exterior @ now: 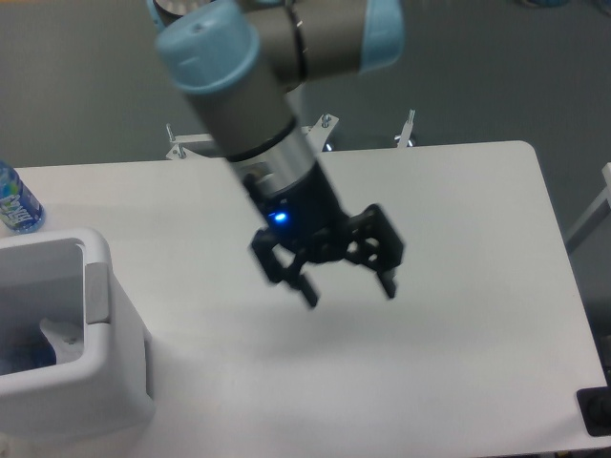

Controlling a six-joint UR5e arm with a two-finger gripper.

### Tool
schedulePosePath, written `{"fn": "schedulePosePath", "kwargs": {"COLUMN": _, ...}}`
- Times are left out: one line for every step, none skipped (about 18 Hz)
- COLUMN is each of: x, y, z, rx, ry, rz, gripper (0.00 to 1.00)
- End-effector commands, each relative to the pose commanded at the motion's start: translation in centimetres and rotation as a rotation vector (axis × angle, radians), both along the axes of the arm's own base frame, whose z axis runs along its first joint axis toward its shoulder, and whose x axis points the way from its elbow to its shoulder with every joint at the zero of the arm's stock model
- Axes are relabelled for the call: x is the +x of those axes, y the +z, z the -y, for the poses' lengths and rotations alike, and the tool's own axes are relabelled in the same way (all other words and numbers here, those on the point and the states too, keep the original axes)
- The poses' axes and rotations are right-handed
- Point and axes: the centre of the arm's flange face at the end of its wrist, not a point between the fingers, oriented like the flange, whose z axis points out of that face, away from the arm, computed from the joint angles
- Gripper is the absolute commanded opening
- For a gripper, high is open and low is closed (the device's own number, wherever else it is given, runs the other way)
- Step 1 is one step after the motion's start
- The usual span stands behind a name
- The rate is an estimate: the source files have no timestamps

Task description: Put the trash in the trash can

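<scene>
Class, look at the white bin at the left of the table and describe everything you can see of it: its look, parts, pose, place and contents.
The large white boxy plastic bin stands upright at the table's front-left corner, partly cut off by the picture's edge. It has thick walls, rounded corners and a greyish recessed panel on its right-hand side. Its top is open; inside lie something white and a bit of blue, too unclear to name. Nothing grips it: the open two-finger gripper hangs apart over mid-table.
</scene>
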Motion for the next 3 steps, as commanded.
{"fn": "schedulePosePath", "kwargs": {"x": -0.2, "y": 0.4, "z": 1.1, "rx": -0.009, "ry": 0.011, "rz": 0.012, "gripper": 1.00}}
{"fn": "schedulePosePath", "kwargs": {"x": -0.3, "y": 0.9, "z": 2.0, "rx": -0.009, "ry": 0.022, "rz": 0.016, "gripper": 1.00}}
{"fn": "schedulePosePath", "kwargs": {"x": -0.6, "y": 0.9, "z": 2.5, "rx": -0.004, "ry": 0.030, "rz": 0.021, "gripper": 1.00}}
